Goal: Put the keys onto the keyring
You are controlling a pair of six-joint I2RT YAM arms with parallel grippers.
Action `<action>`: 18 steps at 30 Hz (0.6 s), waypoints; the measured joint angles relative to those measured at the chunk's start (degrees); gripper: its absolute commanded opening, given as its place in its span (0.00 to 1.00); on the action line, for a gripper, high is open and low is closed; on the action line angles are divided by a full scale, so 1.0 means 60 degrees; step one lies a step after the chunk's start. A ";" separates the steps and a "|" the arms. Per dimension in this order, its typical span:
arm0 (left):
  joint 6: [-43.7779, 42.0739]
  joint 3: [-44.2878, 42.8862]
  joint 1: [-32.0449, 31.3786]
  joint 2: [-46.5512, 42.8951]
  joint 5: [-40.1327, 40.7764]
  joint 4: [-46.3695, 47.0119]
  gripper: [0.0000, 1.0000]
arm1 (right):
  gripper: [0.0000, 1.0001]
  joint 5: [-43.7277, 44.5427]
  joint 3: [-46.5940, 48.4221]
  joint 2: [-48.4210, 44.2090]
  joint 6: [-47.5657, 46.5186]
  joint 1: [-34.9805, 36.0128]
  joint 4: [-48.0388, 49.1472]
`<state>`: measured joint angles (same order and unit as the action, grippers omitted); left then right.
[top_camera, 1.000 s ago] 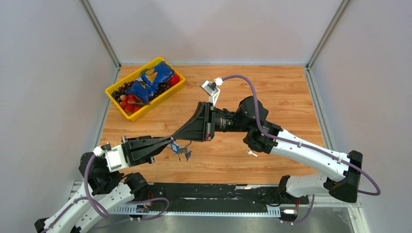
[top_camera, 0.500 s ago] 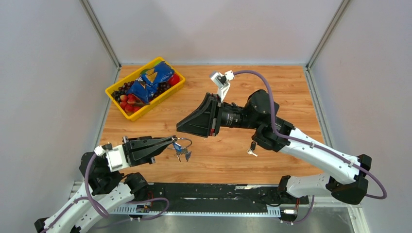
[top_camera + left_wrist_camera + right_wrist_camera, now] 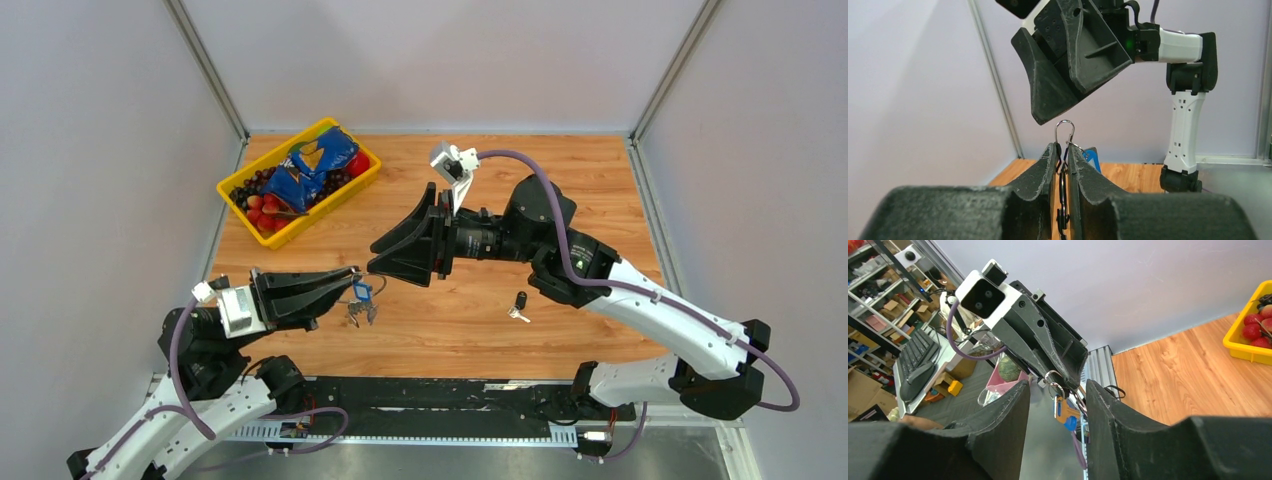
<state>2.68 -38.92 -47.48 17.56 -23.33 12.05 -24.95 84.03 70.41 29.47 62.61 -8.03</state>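
While the left gripper clamps the thin, stiff keyring, the right gripper gapes just beside it; the black-headed key, probably light and slippery, lies on the worktop well apart from the keyring, best gripped by its head.

Light was bright, even and diffuse from overhead; shadows on the table were faint and soft. Top view sharp. Left fingers close to lens, grainy and soft; ring glinted. Right fingers dark, blurred; shelves skewed at the frame's edge.
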 measured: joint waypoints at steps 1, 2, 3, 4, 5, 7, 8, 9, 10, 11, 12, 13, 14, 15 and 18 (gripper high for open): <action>0.0022 -0.0051 0.0000 0.0036 0.0062 -0.0044 0.20 | 0.49 0.0000 0.0036 0.0033 -0.0058 0.0000 -0.0062; 0.0076 -0.0106 0.0000 0.0084 0.0149 -0.0113 0.20 | 0.49 -0.0004 0.0117 0.0084 -0.0135 0.0000 -0.0186; 0.0117 -0.0142 0.0000 0.0127 0.0222 -0.0153 0.20 | 0.49 -0.0004 0.0175 0.0131 -0.0200 0.0000 -0.0251; 0.0157 -0.0175 0.0000 0.0175 0.0280 -0.0175 0.20 | 0.50 -0.0004 0.0215 0.0171 -0.0262 0.0000 -0.0324; 0.0189 -0.0208 0.0000 0.0229 0.0361 -0.0219 0.20 | 0.50 0.0000 0.0266 0.0208 -0.0328 0.0000 -0.0426; 0.0270 -0.0310 0.0000 0.0364 0.0546 -0.0364 0.20 | 0.50 0.0011 0.0324 0.0262 -0.0441 0.0000 -0.0481; 0.0302 -0.0353 0.0000 0.0426 0.0623 -0.0419 0.21 | 0.50 0.0062 0.0361 0.0291 -0.0510 0.0000 -0.0539; 0.0335 -0.0393 0.0000 0.0495 0.0692 -0.0484 0.21 | 0.50 0.0091 0.0390 0.0310 -0.0554 0.0000 -0.0601; 0.0368 -0.0437 0.0000 0.0565 0.0750 -0.0557 0.22 | 0.49 0.0142 0.0430 0.0328 -0.0616 0.0000 -0.0663; 0.0404 -0.0463 0.0000 0.0627 0.0787 -0.0612 0.22 | 0.49 0.0178 0.0463 0.0361 -0.0667 0.0000 -0.0703; 0.0426 -0.0474 0.0000 0.0688 0.0834 -0.0634 0.23 | 0.49 0.0222 0.0514 0.0390 -0.0703 0.0000 -0.0769; 0.0441 -0.0474 0.0000 0.0743 0.0885 -0.0670 0.23 | 0.49 0.0251 0.0554 0.0426 -0.0729 0.0000 -0.0801; 0.0470 -0.0474 0.0000 0.0794 0.0929 -0.0725 0.23 | 0.48 0.0288 0.0605 0.0474 -0.0761 0.0000 -0.0845; 0.0495 -0.0474 0.0000 0.0852 0.0973 -0.0765 0.23 | 0.47 0.0335 0.0667 0.0532 -0.0798 0.0000 -0.0882; 0.0510 -0.0474 0.0000 0.0954 0.1038 -0.0849 0.24 | 0.44 0.0433 0.0798 0.0674 -0.0911 0.0000 -0.0994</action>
<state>5.74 -41.76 -47.48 23.29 -17.10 6.96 -22.35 88.82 74.46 24.01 62.61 -14.00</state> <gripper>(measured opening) 0.235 0.464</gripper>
